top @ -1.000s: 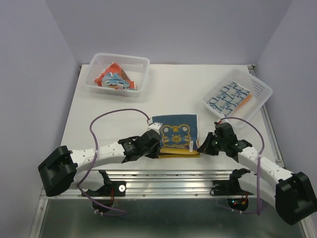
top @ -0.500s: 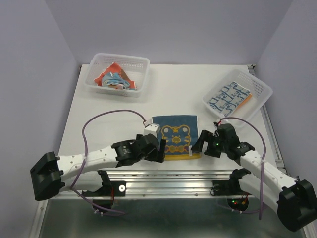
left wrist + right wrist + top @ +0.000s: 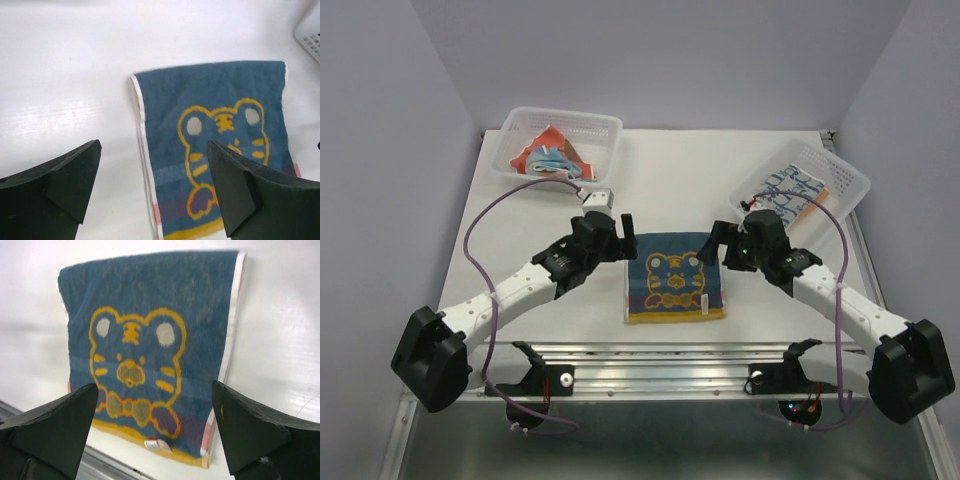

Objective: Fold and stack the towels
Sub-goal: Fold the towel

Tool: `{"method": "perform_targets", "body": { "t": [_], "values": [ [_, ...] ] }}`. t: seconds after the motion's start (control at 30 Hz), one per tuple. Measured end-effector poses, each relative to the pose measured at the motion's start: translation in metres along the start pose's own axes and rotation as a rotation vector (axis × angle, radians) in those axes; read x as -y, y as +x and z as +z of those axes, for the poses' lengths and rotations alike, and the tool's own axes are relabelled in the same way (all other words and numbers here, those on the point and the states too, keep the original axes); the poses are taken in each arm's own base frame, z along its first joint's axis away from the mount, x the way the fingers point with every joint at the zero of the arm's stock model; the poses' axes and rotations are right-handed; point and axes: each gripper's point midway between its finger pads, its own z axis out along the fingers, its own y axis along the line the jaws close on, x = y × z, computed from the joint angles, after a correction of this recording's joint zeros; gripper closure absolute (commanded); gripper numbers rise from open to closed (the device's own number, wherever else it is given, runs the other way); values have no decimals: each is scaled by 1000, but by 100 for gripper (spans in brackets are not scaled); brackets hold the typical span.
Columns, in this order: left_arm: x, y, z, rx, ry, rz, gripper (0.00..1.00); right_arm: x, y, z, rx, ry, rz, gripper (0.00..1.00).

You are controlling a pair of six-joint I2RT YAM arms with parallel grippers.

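A navy towel with a yellow bear lies flat near the table's front edge, with doubled layers showing along its side edges. It fills the middle and right of the left wrist view and most of the right wrist view. My left gripper hovers open over the towel's far left corner. My right gripper hovers open over the far right corner. Neither holds anything. Crumpled orange and light blue towels sit in the left basket. A white towel with blue print lies on an orange one in the right basket.
A white lattice basket stands at the back left and another at the right edge, close behind my right arm. A metal rail runs along the table's front edge. A purple cable loops over each arm.
Both grippers opened and let go of the towel's near corners, then drew back and up to its far side. The towel stays flat on the table.
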Motion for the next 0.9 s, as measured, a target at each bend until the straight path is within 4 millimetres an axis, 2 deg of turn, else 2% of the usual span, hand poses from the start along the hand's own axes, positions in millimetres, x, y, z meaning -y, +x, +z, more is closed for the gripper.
{"method": "perform_targets", "body": {
  "t": [0.07, 0.3, 0.53, 0.6, 0.67, 0.8, 0.9],
  "values": [
    [-7, -9, 13, 4, -8, 10, 1, 5, -14, 12, 24, 55, -9, 0],
    [-13, -13, 66, -67, -13, 72, 1, 23, -33, 47, 17, 190, -48, 0],
    [-40, 2, 122, -183, -24, 44, 25, 43, -39, 67, 39, 296, -53, 0],
    [-47, 10, 136, -219, -24, 34, 27, 47, -38, 70, 40, 314, -51, 0],
    [-50, 22, 144, -263, -11, 29, 30, 50, -38, 73, 44, 328, -50, 0],
    [-41, 17, 150, -255, 40, 27, 35, 53, -41, 77, 54, 344, -50, 0],
    [-40, 22, 151, -269, 49, 26, 48, 54, -44, 80, 63, 352, -47, 0]
  ]
}}
